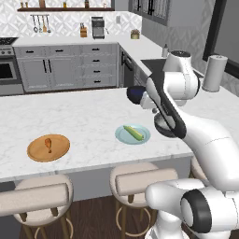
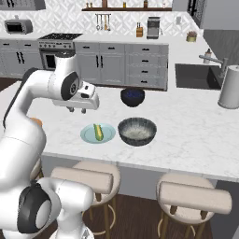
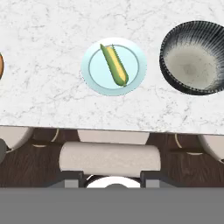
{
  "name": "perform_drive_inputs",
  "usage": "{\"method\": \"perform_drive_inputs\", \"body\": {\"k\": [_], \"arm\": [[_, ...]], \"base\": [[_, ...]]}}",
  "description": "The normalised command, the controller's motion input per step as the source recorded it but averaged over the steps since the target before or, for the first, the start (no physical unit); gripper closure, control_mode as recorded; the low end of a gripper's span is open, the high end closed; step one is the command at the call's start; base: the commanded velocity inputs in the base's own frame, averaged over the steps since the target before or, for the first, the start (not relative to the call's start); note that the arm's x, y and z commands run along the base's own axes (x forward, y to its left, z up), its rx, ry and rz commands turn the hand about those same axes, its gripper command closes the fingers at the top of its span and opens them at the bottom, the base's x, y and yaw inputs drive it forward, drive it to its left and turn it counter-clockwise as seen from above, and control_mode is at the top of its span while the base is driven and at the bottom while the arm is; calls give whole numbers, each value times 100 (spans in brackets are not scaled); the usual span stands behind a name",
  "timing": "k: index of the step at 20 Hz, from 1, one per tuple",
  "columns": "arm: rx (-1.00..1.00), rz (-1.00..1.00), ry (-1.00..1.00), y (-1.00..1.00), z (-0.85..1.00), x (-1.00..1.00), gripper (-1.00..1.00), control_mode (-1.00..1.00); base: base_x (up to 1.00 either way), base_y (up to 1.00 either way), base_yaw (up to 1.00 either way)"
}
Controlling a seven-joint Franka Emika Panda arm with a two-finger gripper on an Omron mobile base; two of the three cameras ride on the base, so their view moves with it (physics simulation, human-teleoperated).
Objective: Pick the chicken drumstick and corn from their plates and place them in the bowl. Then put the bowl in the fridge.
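surface (image 1: pixel 93 116): white marble island, carries everything, stools tucked under near edge
bowl (image 2: pixel 137 131): grey speckled, empty, just right of teal plate, handy as drop spot
wood plate (image 1: pixel 48 148): well left of teal plate, holds drumstick (image 1: pixel 48 143)
teal plate (image 3: pixel 113 66): holds corn (image 3: pixel 114 65) lying slantwise across its middle
claw (image 2: pixel 78 110): hovers high above the surface, looking down at corn, nothing gripped; tips barely visible, cannot tell open or closed
step: likely lining up for corn; nothing in bowl yet

Ahead of your fingers: corn (image 3: pixel 114 65) on plate (image 3: pixel 92 74); bowl (image 3: pixel 192 57) to its right, apart, on counter (image 3: pixel 43 65).
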Motion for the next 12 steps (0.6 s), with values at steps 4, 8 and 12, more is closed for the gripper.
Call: {"method": "perform_drive_inputs", "body": {"k": [4,8,12], "arm": [[0,0,1,3,-25,67,-100,-100],[0,0,12,19,-77,100,-100,-100],[-1,0,13,41,-89,100,-100,-100]], "base": [[0,0,0],[0,0,0],[0,0,0]]}}
